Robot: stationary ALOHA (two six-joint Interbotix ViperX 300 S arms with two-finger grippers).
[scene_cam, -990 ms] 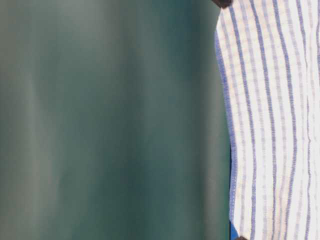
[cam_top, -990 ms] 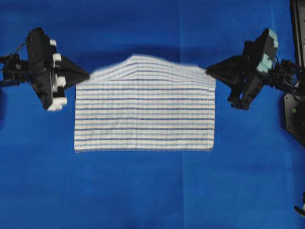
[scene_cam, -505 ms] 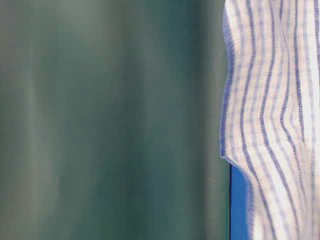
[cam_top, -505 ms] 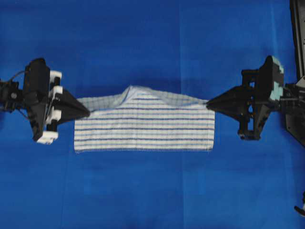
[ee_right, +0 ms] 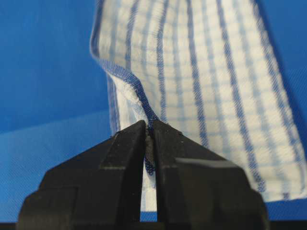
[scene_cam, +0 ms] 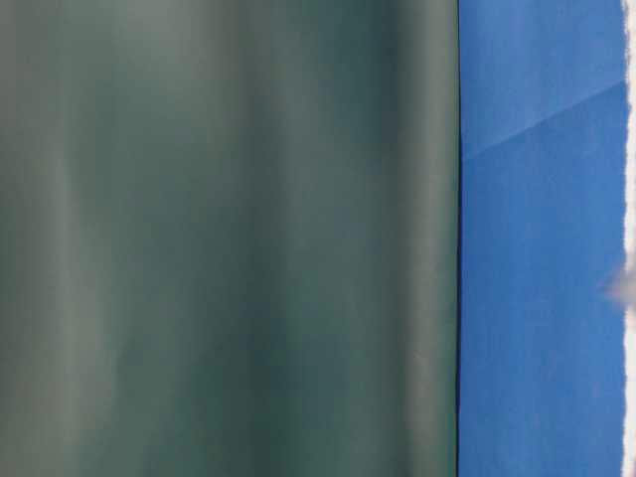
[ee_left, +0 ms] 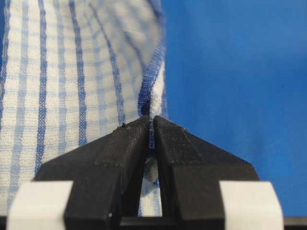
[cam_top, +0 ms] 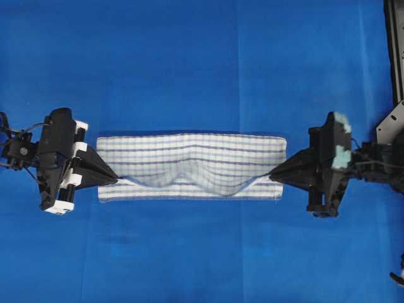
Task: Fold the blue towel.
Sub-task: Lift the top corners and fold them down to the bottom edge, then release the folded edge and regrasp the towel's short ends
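The blue towel lies doubled over on the blue-covered bench, its top layer sagging mid-span, as the left gripper and right gripper each pinch a hemmed corner tight between closed jaws at opposite ends

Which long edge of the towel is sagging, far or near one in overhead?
The near edge of the blue towel: it droops mid-span between the left tool and right tool. The far edge is straight.
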